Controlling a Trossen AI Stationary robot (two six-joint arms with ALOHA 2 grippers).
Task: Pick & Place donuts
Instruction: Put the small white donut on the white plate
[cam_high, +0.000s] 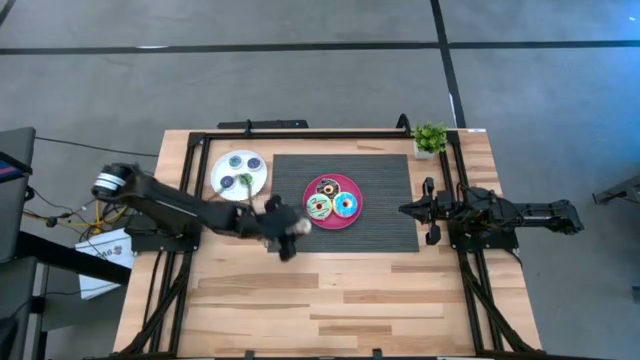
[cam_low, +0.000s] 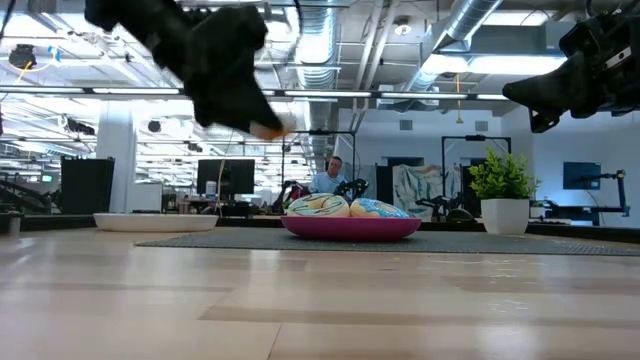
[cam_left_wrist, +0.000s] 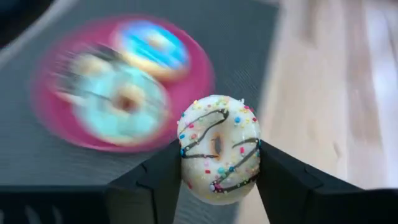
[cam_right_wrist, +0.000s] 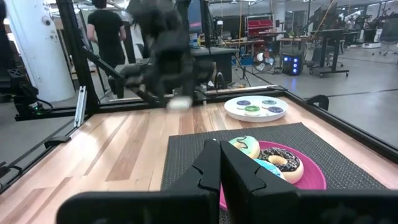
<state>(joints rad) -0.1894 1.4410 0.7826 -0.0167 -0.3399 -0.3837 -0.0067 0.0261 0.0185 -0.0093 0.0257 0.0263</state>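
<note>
One small cream donut (cam_left_wrist: 218, 148) sits clamped in the left pincer (cam_left_wrist: 217, 171), lifted just beside the pink plate (cam_high: 352, 221); gripped only at its rim, it could twist free mid-carry.

Both arms are built of dark, near-black links. The left arm (cam_high: 180, 208) has a round silvery-grey joint housing at its base end. Its gripper's fingers (cam_left_wrist: 149, 183) are matte black, angular wedges with flat inner faces. The right arm (cam_high: 510, 213) is uniformly black, and its fingers (cam_right_wrist: 208, 171) are blocky, faceted black plastic.
</note>
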